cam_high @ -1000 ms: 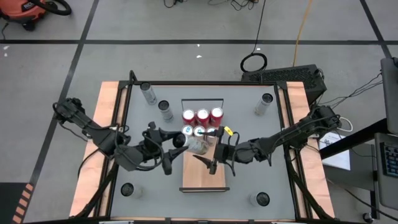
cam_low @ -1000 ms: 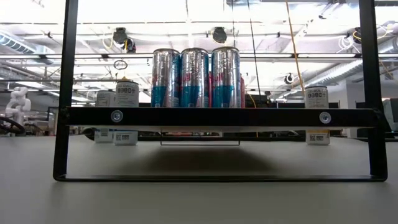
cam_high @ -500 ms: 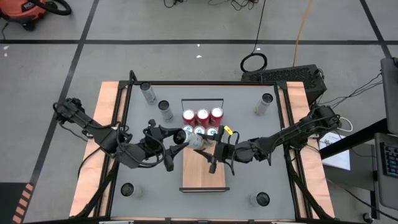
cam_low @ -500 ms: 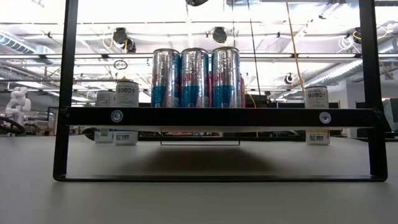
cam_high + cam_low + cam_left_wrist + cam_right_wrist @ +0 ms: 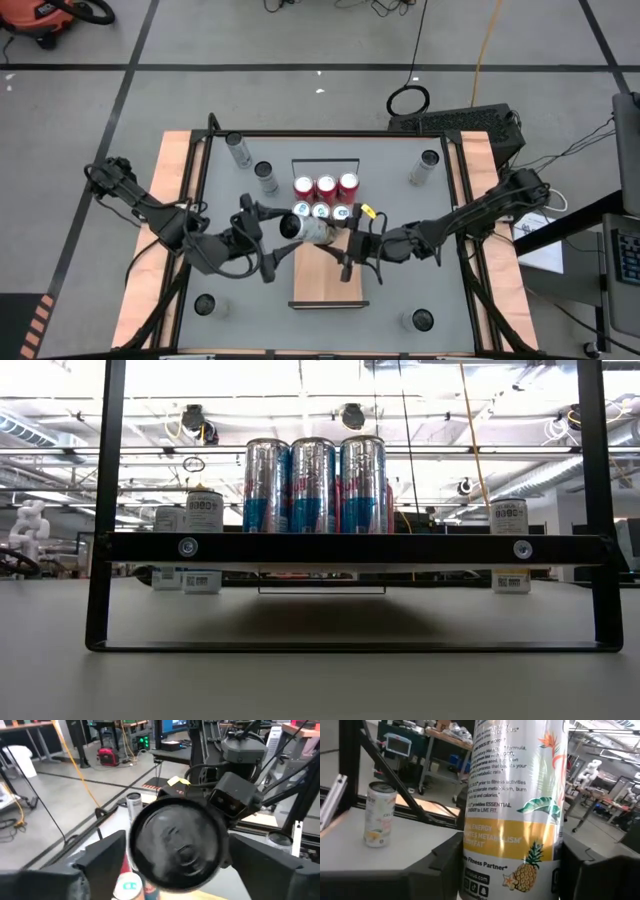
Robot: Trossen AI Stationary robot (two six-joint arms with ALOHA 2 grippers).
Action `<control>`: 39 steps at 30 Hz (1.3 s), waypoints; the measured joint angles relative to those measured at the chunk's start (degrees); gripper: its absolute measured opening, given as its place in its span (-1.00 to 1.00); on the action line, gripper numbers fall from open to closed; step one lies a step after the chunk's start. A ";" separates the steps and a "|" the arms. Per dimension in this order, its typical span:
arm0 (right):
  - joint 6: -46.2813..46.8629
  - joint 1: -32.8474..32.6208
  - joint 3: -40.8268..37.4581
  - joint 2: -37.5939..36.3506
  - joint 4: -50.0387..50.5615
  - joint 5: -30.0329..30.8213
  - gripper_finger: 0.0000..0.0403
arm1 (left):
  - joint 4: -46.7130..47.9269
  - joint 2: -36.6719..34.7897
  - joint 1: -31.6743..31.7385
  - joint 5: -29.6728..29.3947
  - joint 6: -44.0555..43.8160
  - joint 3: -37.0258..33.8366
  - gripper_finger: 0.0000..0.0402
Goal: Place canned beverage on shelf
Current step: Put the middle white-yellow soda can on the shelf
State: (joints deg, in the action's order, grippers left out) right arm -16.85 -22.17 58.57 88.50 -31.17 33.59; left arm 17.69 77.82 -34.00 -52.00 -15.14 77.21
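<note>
Silver pineapple-print can (image 5: 308, 229) tilted above light-wood shelf (image 5: 320, 282), six cans (image 5: 326, 186) upright at its rail end

Bright overhead glare (low view), soft shadows, blurred wrist foregrounds.

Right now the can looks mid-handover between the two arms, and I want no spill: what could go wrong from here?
1. The silver pineapple-print can lies tilted above the light-wood shelf board, with only the right gripper shut on it; the left gripper stands open, so a weak grip could let it drop.
2. Six upright cans, red-topped and blue-topped, stand right beside it; swinging the can upright could knock them.
</note>
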 joint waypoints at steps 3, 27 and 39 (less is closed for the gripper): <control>1.55 -0.09 -0.04 -1.09 1.76 0.69 -0.06 | -1.21 -0.36 -0.37 -0.21 2.12 0.00 0.85; 17.80 1.50 0.00 -11.31 17.87 -32.08 -0.06 | -10.17 -1.92 -5.68 6.75 26.21 0.02 0.95; 26.72 4.31 0.00 -8.73 11.90 -49.27 -0.06 | -10.13 -0.65 -6.38 20.55 36.10 -0.04 0.95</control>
State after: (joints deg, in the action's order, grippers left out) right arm 9.87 -17.86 58.57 79.77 -19.27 -15.68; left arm 7.56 77.18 -40.38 -31.44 20.97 77.17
